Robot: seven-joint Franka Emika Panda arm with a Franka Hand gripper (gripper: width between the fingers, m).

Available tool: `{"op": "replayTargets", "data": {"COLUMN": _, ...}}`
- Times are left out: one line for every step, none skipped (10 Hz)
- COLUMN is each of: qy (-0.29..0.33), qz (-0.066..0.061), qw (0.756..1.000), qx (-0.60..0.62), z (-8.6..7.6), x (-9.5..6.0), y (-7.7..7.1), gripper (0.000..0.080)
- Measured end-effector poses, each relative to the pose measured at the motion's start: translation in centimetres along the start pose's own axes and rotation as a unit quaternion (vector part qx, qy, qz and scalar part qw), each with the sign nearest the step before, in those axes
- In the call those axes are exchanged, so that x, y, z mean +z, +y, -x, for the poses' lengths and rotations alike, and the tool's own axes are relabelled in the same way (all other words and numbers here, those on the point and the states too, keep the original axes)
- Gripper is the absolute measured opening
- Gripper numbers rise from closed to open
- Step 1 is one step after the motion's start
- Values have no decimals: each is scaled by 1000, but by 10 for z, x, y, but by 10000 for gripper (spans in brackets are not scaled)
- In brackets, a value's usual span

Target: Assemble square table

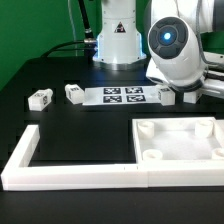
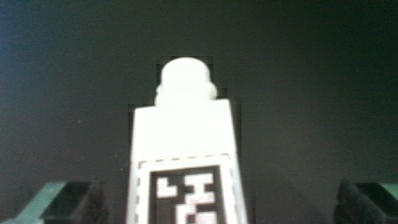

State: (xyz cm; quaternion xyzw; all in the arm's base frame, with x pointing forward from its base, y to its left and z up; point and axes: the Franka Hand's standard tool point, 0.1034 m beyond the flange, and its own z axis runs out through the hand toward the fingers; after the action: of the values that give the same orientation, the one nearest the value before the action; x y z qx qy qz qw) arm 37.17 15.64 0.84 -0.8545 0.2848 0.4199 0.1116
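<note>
In the wrist view a white table leg with a black-and-white tag lies lengthwise on the dark table, its rounded peg end pointing away. My gripper is open over it, one dark fingertip on each side with clear gaps to the leg. In the exterior view this leg lies to the right of the marker board, under the arm's hand. The square table slab, rim up with round corner sockets, lies at the front right. Two more legs lie to the left.
A long white L-shaped border wall runs along the table's front and up the exterior view's left. The arm's bulky white body hangs over the right rear. The robot base stands at the back.
</note>
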Motion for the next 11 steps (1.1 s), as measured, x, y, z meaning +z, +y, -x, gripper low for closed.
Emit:
{"op": "replayTargets", "data": {"qy": 0, "qz": 0, "qw": 1000, "qx": 0, "z": 0, "x": 0, "y": 0, "gripper": 522}}
{"op": "replayTargets", "data": {"qy": 0, "qz": 0, "qw": 1000, "qx": 0, "z": 0, "x": 0, "y": 0, "gripper": 385}}
{"op": "replayTargets", "data": {"qy": 0, "qz": 0, "qw": 1000, "qx": 0, "z": 0, "x": 0, "y": 0, "gripper": 385}}
{"op": "replayTargets", "data": {"qy": 0, "qz": 0, "qw": 1000, "qx": 0, "z": 0, "x": 0, "y": 0, "gripper": 285}}
{"op": "replayTargets", "data": {"qy": 0, "qz": 0, "qw": 1000, "qx": 0, "z": 0, "x": 0, "y": 0, "gripper": 285}}
{"op": "replayTargets", "data": {"qy": 0, "qz": 0, "qw": 1000, "qx": 0, "z": 0, "x": 0, "y": 0, "gripper": 285}}
{"op": "replayTargets", "data": {"qy": 0, "qz": 0, "qw": 1000, "qx": 0, "z": 0, "x": 0, "y": 0, "gripper": 285}}
{"op": "replayTargets", "data": {"qy": 0, "qz": 0, "qw": 1000, "qx": 0, "z": 0, "x": 0, "y": 0, "gripper": 285}}
{"op": "replayTargets", "data": {"qy": 0, "qz": 0, "qw": 1000, "qx": 0, "z": 0, "x": 0, "y": 0, "gripper": 285}}
{"op": "replayTargets", "data": {"qy": -2, "qz": 1, "qw": 1000, "qx": -6, "z": 0, "x": -7, "y": 1, "gripper": 285}}
{"op": "replayTargets", "data": {"qy": -4, "qz": -5, "qw": 1000, "qx": -21, "z": 3, "x": -36, "y": 1, "gripper": 287}}
